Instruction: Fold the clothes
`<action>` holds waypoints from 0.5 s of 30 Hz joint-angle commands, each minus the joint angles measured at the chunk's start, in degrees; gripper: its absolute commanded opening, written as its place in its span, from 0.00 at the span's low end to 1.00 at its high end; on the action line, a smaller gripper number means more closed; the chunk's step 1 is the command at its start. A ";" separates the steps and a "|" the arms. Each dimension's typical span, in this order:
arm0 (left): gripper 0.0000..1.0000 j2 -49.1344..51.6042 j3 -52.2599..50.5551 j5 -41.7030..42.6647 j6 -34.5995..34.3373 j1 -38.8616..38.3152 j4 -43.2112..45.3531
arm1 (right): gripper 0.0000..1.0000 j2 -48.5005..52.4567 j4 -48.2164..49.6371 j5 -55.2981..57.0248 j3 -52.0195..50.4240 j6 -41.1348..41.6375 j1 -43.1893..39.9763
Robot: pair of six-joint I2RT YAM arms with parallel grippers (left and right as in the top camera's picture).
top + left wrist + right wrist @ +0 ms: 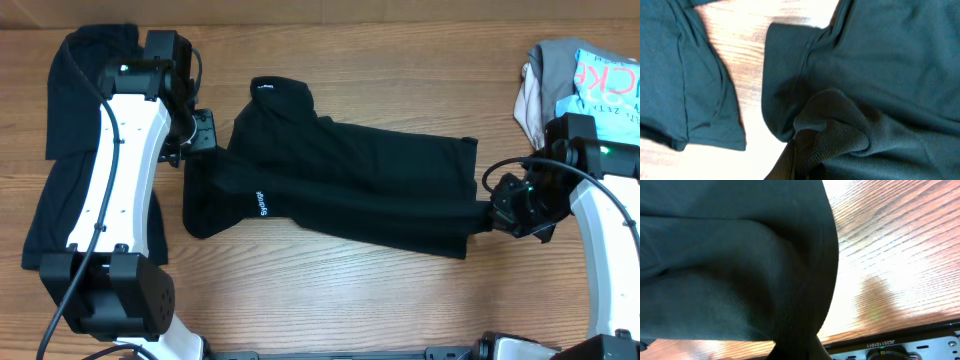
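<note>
Between left gripper (pixel 212 138) and right gripper (pixel 484 215), both clamped onto it, lies the black garment (pixel 350 180)

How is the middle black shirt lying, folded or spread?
Partly folded: shirt doubled lengthwise, sleeve sticking out, left hand and right hand gripping its ends.

Wooden table (pixel 330 290), light-brown grain, ran under and all around right gripper (pixel 492 214). Wrist view showed a glare patch on bare wood just right of it. Pale clothes pile (pixel 570 80) sat beyond that gripper, off to its right, well apart. It was beige and grey fabric with a light-blue piece on top, pink lettering, partly cut by frame edge. Black rail (pixel 890 345) with small white label ran along table edge on the gripper's near side.
</note>
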 commanded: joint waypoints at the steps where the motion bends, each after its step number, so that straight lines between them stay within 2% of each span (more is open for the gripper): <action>1: 0.04 -0.98 -0.39 -2.34 1.33 0.68 -1.38 | 0.04 -0.63 -0.48 1.20 -0.15 -0.13 -0.11; 6: 0.04 -4.17 1.07 -1.84 1.31 0.68 -3.52 | 0.04 -4.52 -1.73 -0.31 1.36 0.07 -0.17; 15: 0.04 -12.39 1.42 0.87 1.29 0.55 -12.41 | 0.04 -14.73 -11.52 -0.26 2.16 0.37 -0.17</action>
